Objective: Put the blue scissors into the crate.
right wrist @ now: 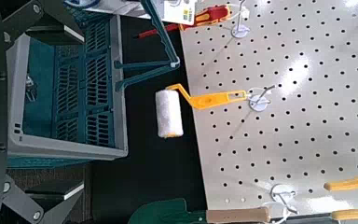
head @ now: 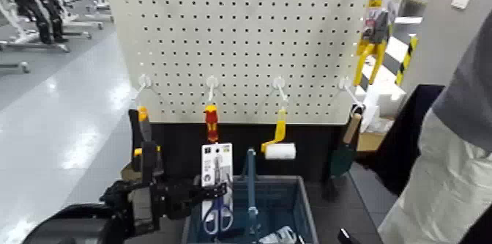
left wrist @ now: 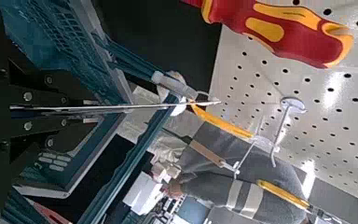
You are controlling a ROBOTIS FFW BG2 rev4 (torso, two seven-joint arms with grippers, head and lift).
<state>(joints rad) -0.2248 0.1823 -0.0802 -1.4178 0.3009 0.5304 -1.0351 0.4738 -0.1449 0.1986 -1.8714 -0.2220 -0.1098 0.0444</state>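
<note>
- Head view, left side: an orange-and-black tool [head: 143, 126] hangs from a hook at the pegboard's [head: 249, 42] left edge; the left arm reaches in below it.
- Next, the left gripper [head: 207, 191] has its fingers clenched on the card of the blue scissors [head: 217, 217]; the card is roughly upright, loop handles low, over the left part of the crate [head: 307, 206].
- Behind and above the card, a red-and-yellow screwdriver [head: 211, 122] hangs on its hook; the crate's upright handle bar [head: 252, 188] stands just right of the scissors.
- Further right, a yellow-handled paint roller [head: 280, 150] hangs on the next hook; then a green trowel [head: 343, 159] with a wooden handle.
- The right gripper [right wrist: 80, 112], by the crate in the right wrist view, has its fingers spread, grasping nothing.
- Far right, a yellow-handled tool [head: 372, 42] hangs high; a person [head: 454, 137] stands beyond it.
</note>
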